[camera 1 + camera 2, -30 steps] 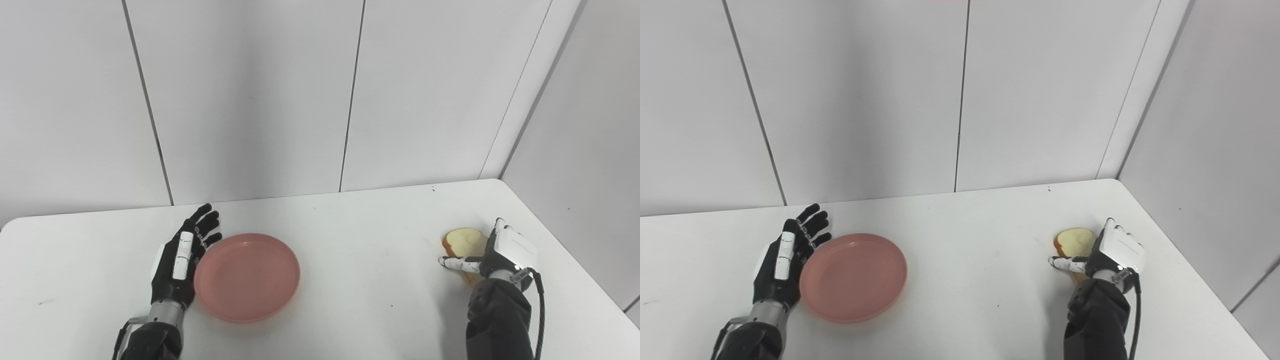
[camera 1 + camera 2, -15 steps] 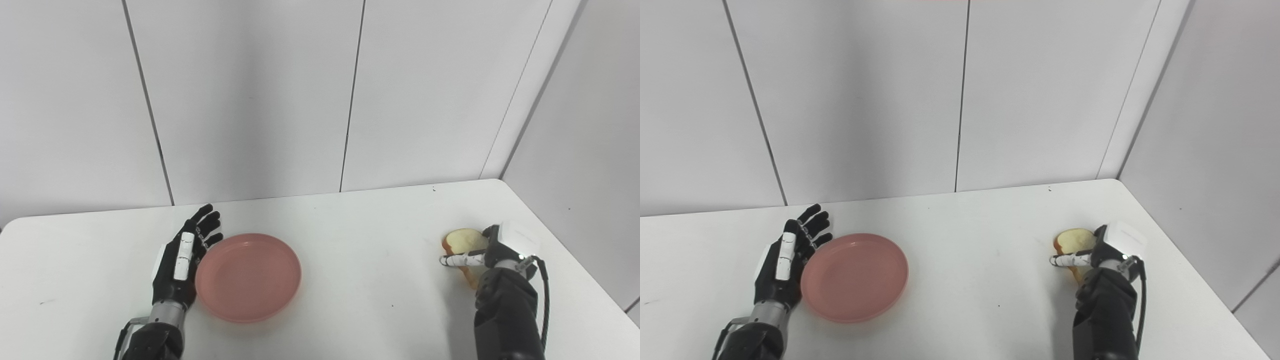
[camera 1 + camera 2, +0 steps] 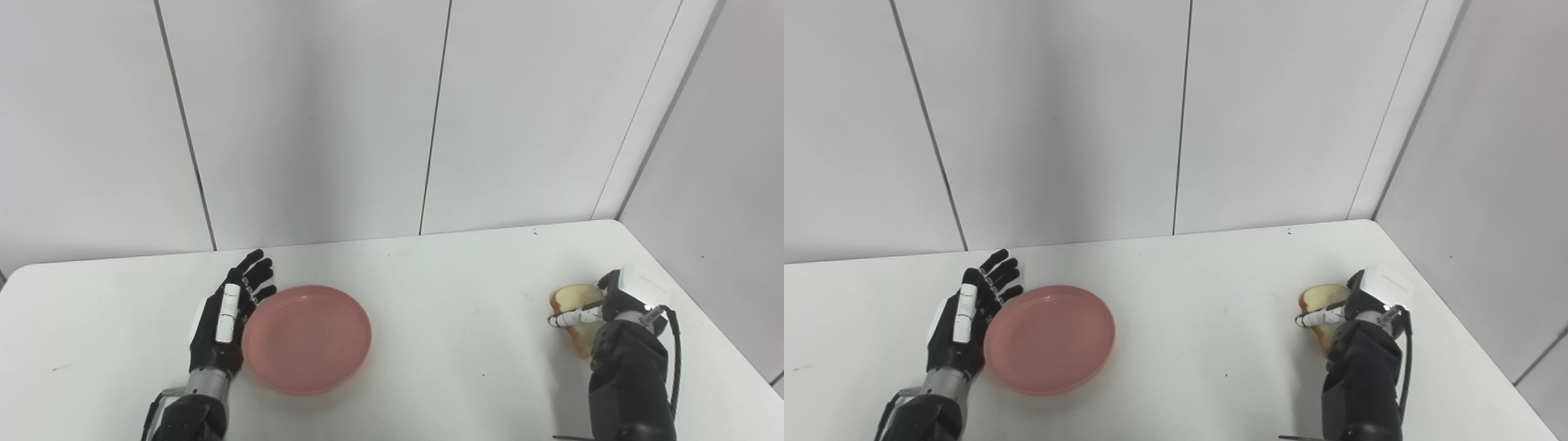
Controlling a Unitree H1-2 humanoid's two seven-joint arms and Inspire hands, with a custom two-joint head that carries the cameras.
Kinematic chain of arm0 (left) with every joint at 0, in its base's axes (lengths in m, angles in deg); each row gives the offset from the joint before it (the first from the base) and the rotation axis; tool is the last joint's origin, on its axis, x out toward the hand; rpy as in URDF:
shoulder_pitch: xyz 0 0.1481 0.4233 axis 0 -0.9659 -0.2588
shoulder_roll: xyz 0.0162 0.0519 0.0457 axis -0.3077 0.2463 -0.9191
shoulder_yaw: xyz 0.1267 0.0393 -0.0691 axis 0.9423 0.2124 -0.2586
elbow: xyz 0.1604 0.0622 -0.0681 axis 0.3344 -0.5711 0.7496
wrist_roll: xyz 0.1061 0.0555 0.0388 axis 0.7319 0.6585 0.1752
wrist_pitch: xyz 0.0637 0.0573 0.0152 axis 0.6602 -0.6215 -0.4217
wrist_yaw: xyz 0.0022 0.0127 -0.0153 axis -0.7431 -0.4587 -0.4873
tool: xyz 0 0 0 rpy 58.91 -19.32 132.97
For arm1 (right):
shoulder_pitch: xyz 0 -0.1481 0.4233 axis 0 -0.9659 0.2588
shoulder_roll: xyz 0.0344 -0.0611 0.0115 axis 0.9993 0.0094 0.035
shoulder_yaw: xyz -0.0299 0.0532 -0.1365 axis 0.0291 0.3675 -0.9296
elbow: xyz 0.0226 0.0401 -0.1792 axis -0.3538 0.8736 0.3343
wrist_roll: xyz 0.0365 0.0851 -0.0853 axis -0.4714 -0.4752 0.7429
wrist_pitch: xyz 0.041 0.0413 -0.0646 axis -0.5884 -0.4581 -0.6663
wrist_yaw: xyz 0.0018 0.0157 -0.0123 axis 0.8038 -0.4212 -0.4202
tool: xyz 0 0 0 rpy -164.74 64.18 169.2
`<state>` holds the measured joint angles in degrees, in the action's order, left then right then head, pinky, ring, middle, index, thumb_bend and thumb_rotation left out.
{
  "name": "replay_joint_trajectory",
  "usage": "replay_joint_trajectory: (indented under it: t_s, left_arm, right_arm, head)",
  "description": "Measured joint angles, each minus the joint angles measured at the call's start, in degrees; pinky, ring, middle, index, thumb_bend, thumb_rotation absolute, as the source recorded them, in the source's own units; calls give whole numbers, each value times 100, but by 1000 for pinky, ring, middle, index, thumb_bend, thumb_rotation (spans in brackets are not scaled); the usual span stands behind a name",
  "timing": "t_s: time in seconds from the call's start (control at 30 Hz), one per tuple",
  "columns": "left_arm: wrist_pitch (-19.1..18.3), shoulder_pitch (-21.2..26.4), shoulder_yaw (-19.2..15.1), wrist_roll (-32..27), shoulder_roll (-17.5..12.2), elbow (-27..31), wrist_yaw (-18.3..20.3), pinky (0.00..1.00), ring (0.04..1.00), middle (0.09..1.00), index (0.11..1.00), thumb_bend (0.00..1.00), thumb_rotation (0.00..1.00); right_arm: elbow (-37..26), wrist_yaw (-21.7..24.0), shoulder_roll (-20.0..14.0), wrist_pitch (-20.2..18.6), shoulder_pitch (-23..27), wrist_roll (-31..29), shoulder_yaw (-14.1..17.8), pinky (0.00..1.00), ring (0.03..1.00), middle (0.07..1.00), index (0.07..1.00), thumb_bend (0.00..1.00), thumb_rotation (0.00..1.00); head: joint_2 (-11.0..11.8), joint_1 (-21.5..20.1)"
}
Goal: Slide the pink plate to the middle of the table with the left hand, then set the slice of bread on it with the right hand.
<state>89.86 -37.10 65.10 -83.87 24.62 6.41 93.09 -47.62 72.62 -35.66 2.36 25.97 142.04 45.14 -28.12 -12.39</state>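
We see the left hand [image 3: 222, 321] flat, fingers spread, holding nothing — pressed against the left rim of the pink plate [image 3: 306, 338], which sits left of the table [image 3: 453, 306] centre. Near the right edge, the right hand [image 3: 612, 300] closes around the slice of bread [image 3: 572, 300] — thumb across it.

My left hand [image 3: 223, 321] is black, with white plates along its back and one finger. The plate [image 3: 306, 338] beside it is a plain salmon pink — no pattern. The table [image 3: 441, 294] is white with a few small dark specks. My right hand [image 3: 612, 300] is black with a white back plate and a white finger — the bread [image 3: 572, 300] is pale cream, crust golden-brown.
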Motion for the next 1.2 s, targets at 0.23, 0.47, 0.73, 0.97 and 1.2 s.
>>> replay_joint_trajectory:
  t_s: [0.23, 0.47, 0.73, 0.97, 1.2]
  left_arm:
    - [-15, -28, 9, 8, -4, 47, -12, 779, 856, 830, 799, 884, 897]
    - [-15, -26, 57, 124, 21, 47, -55, 766, 851, 827, 800, 897, 907]
    - [-14, -28, 61, 133, 27, 41, -126, 772, 855, 825, 799, 901, 901]
    - [2, -5, 109, 145, 56, -7, -149, 792, 875, 840, 815, 896, 897]
    - [17, 2, 188, 217, 148, -16, -233, 801, 885, 843, 810, 891, 884]
  right_arm:
    - [-561, 393, -45, -7, -293, -158, -392, 450, 508, 543, 658, 1000, 332]
    - [-1381, 936, 90, -8, -383, -315, -628, 297, 421, 520, 654, 990, 295]
    - [-2116, 1379, -22, -9, -83, -554, -974, 187, 258, 354, 579, 963, 168]
    - [-2310, 1567, 3, -9, 350, -613, -1612, 200, 262, 368, 585, 947, 155]
    - [-2276, 1743, 66, -8, 622, -597, -2540, 220, 310, 420, 588, 979, 183]
  head:
    - [-9, 61]
    - [-9, 105]
    - [-9, 237]
    - [9, 491]
    - [9, 1000]
